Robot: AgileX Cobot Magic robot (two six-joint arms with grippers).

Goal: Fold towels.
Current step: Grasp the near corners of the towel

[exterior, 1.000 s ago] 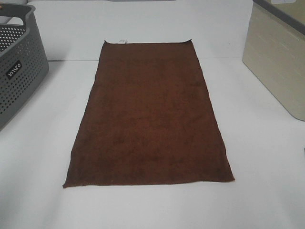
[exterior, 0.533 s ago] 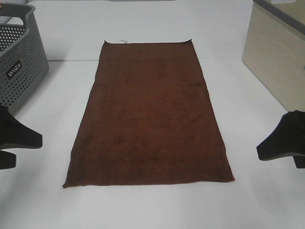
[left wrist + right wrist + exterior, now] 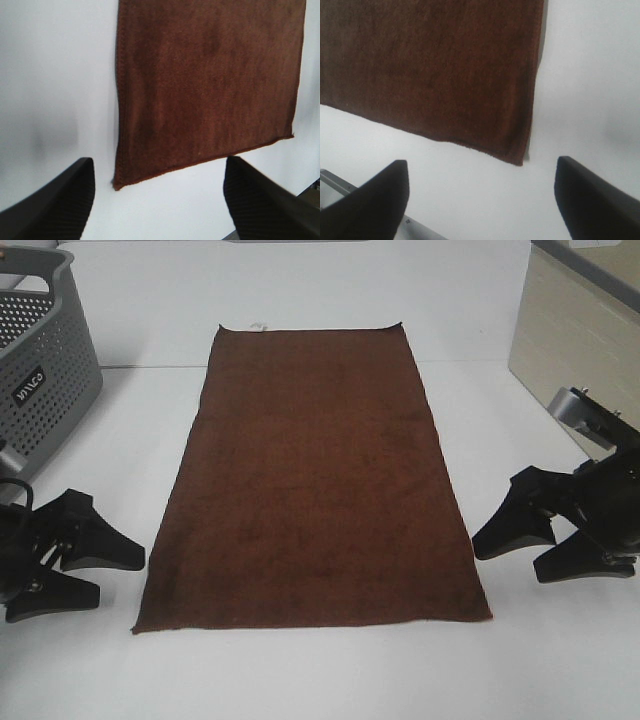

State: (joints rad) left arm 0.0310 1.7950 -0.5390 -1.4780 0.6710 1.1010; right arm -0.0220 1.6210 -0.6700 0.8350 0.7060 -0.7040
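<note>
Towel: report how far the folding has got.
Done: nothing yet; the towel lies flat and unfolded on the table. In hand: the left gripper and right gripper sit open beside its near corners, not touching it. Left: every fold.

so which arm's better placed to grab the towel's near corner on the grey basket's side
Left: the left gripper, open, sits just outside that corner of the towel; the right gripper is across the towel's whole width.

White tabletop (image 3: pixel 320 680) fills frame, faint seam across upper part. Grey perforated basket (image 3: pixel 45 380) upper left. Beige bin (image 3: pixel 580 370) upper right. Even, soft light.
</note>
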